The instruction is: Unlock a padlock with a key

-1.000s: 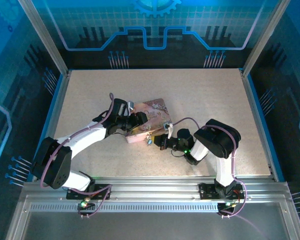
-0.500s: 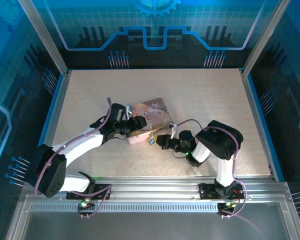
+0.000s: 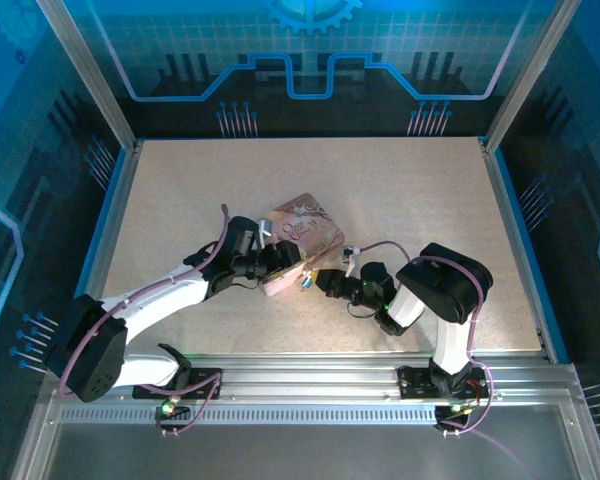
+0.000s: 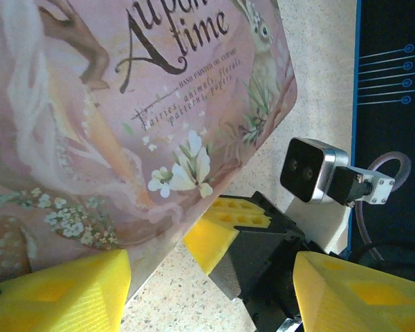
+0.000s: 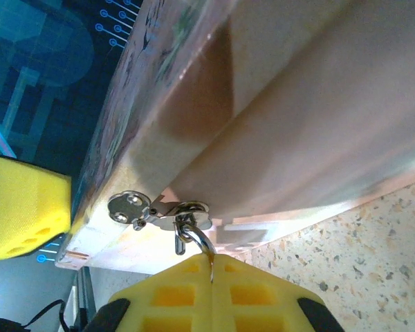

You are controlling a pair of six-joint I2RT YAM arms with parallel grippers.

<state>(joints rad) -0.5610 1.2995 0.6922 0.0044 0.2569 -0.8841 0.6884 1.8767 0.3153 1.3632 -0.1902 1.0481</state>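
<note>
both at the tin point(image 3: 305, 225): left gripper point(image 4: 211, 280) spread wide, right gripper point(image 5: 212, 266) pinching the padlock point(image 5: 192, 235) steady; next i need the left gripper at the padlock.

Tin point(image 3: 305, 232) at ctr, far table point(image 3: 400, 180) — free

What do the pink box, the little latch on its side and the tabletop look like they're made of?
Pink box: probably thin metal, a tin, with glossy printed coating; the lid is smooth with a soft sheen and rounded corner. Latch: bare polished metal, silvery with bright glints. Tabletop: matte speckled beige, maybe laminate or stone composite; the look leaves it open.
</note>
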